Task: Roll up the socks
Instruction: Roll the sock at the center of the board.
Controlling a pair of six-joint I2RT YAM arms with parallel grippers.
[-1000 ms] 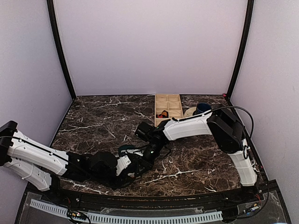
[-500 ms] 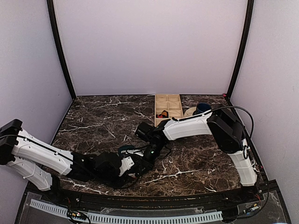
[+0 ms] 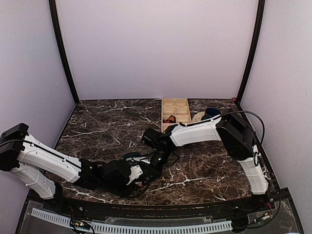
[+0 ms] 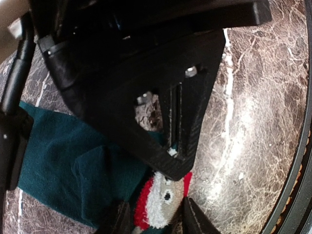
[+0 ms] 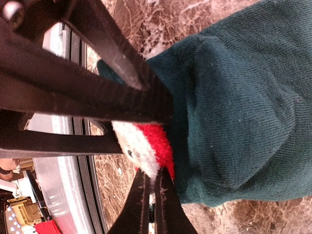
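The socks lie together at the near middle of the table. The teal sock (image 3: 130, 156) (image 4: 63, 156) (image 5: 239, 107) is folded into a thick bundle. A fuzzy red and white part of the other sock (image 4: 163, 200) (image 5: 146, 141) sticks out of its end. My left gripper (image 3: 141, 174) (image 4: 153, 219) has its fingers on either side of this red and white end, still open but closing on it. My right gripper (image 3: 155, 165) (image 5: 153, 195) comes in from the opposite side, jaws pressed together, nipping the white edge of that same end. Its black finger (image 4: 161, 112) crosses the left wrist view.
A wooden compartment tray (image 3: 175, 111) stands at the back with small items in one cell. A dark blue mug (image 3: 211, 112) sits on a pale plate (image 3: 197, 117) to its right. The table's front rail (image 5: 63, 146) (image 4: 298, 185) runs close to the socks.
My left arm has slid a little to the right, bringing its gripper closer under the right gripper. The right arm and the socks have barely shifted.
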